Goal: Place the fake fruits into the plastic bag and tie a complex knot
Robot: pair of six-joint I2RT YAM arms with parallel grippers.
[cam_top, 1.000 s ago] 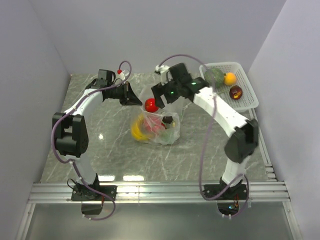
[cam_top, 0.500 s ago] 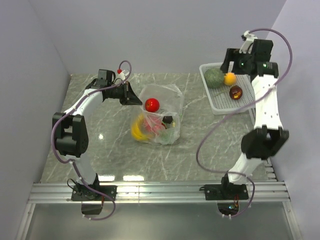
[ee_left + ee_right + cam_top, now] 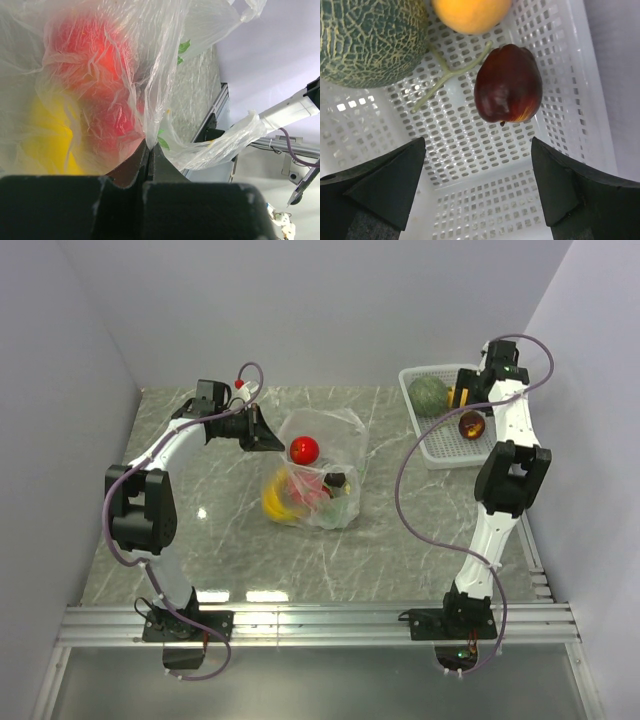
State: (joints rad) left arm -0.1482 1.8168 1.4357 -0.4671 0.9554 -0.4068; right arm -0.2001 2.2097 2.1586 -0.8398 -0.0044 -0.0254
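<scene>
The plastic bag [image 3: 335,465] lies mid-table, its mouth held up on the left. My left gripper [image 3: 270,437] is shut on its edge; in the left wrist view the film [image 3: 150,60] runs into the closed left gripper [image 3: 150,147]. Inside the bag are a red ball [image 3: 304,449], a yellow banana [image 3: 273,500] and a magenta piece [image 3: 308,490]. My right gripper [image 3: 477,142] hangs open over the white basket [image 3: 485,200], empty. Ahead of its fingers lie a dark red fruit [image 3: 508,90], an orange one [image 3: 470,12] and a green melon [image 3: 367,40].
The basket [image 3: 440,455] stands at the back right corner, close to the right wall. Grey walls close in the table on the left, back and right. A metal rail [image 3: 320,620] runs along the near edge by the arm bases.
My right arm has swung away from the bag to the basket at the far right and come down over it. The red ball stays at the bag's mouth. The left arm has not moved.
</scene>
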